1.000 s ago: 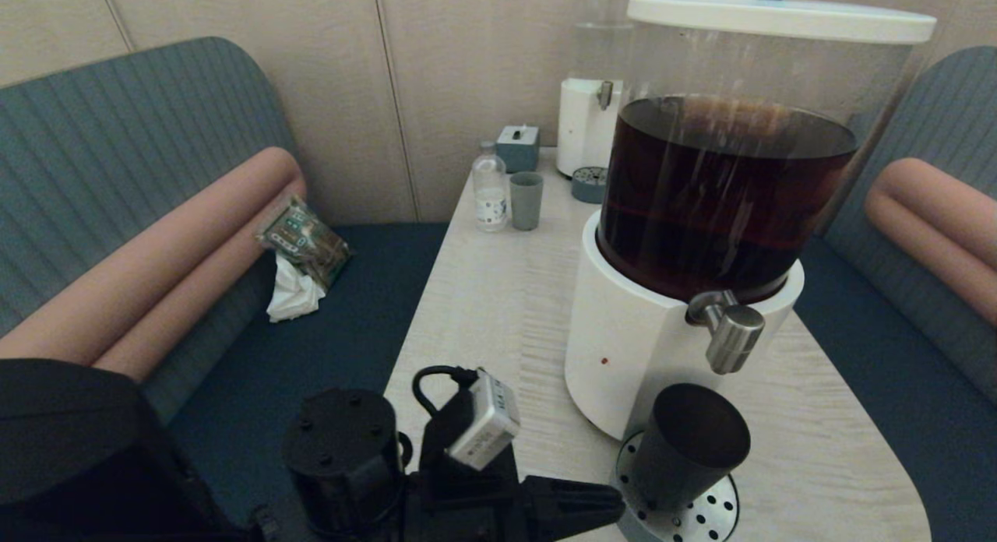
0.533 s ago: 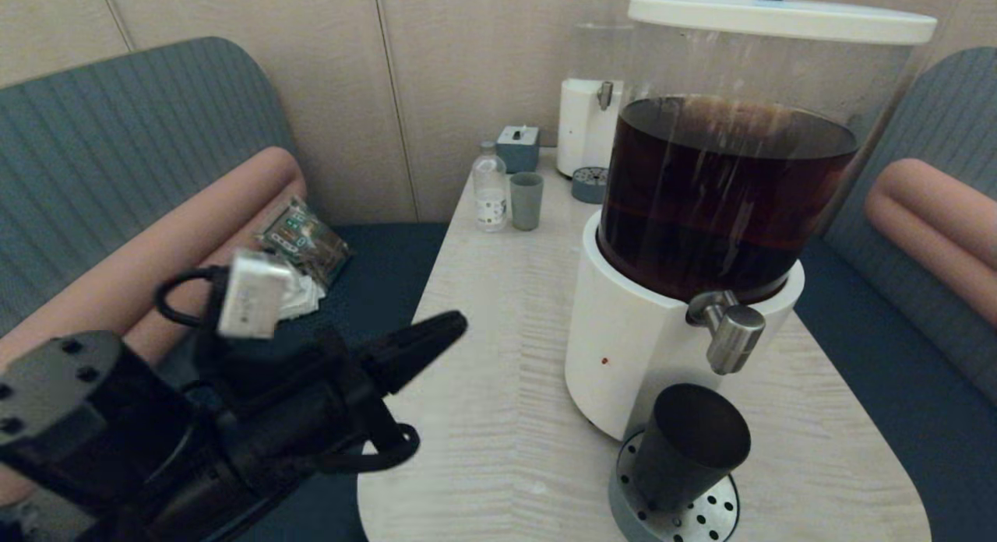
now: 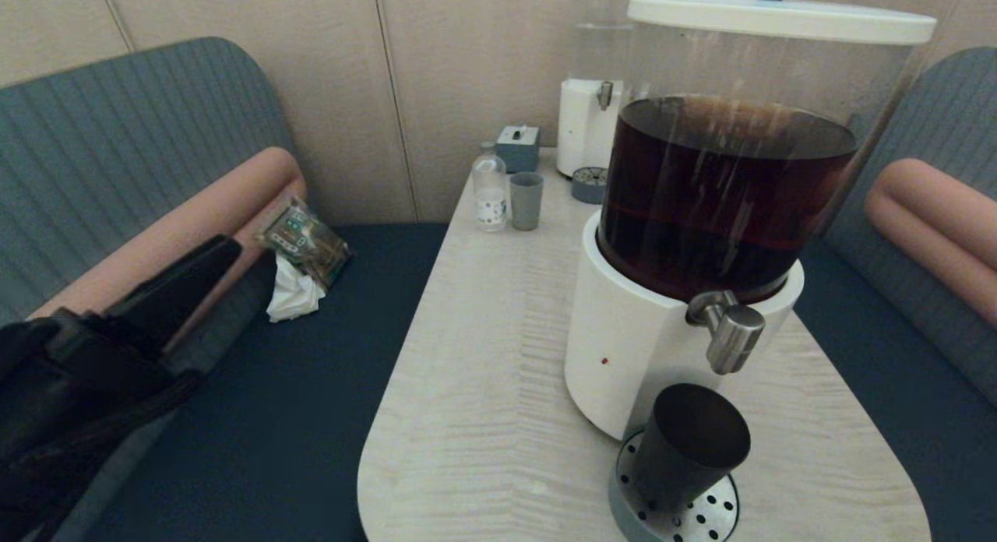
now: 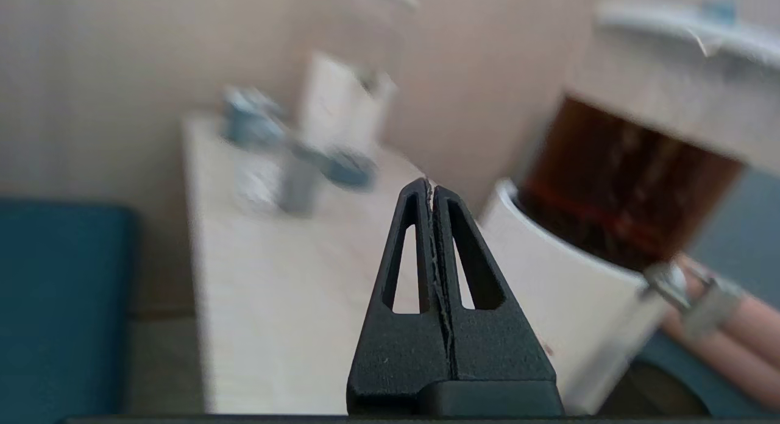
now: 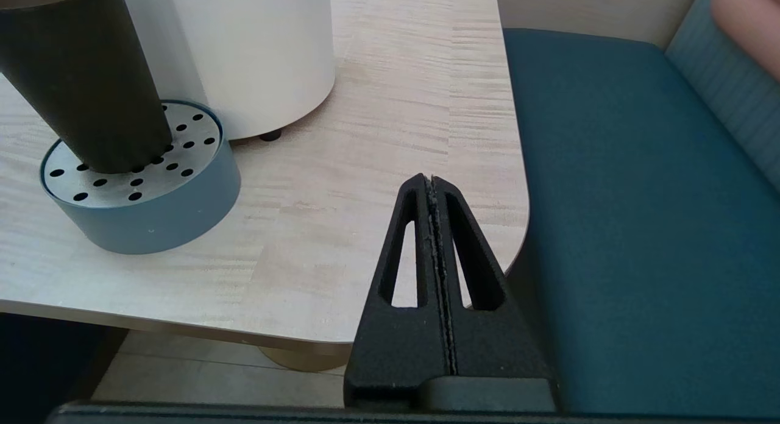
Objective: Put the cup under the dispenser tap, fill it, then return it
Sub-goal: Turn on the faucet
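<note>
My left gripper (image 3: 222, 254) hangs out over the bench seat (image 3: 296, 417), well off the table's (image 3: 483, 355) left edge, its fingers pressed flat together with nothing between them. My right gripper (image 5: 431, 186) sits parked low by the table's near right corner, likewise pinched closed and empty.

The cup (image 3: 685, 445) stands upright on the perforated drip tray (image 3: 720, 511) at the foot of the big dispenser with the dark brown liquid (image 3: 716, 191), and the steel dispenser tap (image 3: 732, 336) hangs above its rim (slightly to the far side, as far as I can judge). I cannot see any liquid in the cup.

So placing looks done, and filling is the step in hand. Next I must draw my left gripper further back, away from the tap, steadily, without knocking the cup off the tray.
</note>
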Available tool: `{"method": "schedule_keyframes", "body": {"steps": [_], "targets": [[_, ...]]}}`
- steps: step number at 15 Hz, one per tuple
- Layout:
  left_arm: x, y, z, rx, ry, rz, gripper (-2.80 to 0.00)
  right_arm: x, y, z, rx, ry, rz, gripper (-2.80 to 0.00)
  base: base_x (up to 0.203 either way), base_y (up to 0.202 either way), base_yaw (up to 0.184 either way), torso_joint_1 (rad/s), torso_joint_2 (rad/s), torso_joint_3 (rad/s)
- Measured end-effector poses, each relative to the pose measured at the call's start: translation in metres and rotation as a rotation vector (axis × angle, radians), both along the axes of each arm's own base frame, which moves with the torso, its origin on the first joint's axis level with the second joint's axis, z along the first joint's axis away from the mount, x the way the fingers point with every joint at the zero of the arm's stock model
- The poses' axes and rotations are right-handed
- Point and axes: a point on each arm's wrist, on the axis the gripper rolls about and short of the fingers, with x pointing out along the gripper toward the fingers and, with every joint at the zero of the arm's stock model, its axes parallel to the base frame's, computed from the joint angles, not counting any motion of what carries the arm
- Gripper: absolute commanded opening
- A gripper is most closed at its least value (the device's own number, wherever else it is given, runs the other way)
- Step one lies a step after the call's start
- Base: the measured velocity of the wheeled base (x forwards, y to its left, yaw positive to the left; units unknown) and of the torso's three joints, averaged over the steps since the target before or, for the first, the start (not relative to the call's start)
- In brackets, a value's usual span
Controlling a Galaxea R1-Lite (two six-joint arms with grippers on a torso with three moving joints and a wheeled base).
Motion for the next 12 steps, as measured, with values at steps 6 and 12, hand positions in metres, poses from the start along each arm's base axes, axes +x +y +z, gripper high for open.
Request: {"method": "schedule_keyframes", "body": {"steps": [6,12], "targets": [[-0.072,0.037,0.005,-0.059,-0.209,0.225,-2.80,0.000,0.000,0.000,0.000,0.000,0.000,-2.80,0.000,0.000,0.000,0.000,0.00,0.000],[-0.148,0.040,-0.002,-0.073,-0.443,0.276,-2.80,0.000,0.000,0.000,0.000,0.000,0.000,-2.80,0.000,0.000,0.000,0.000,0.00,0.000]]}}
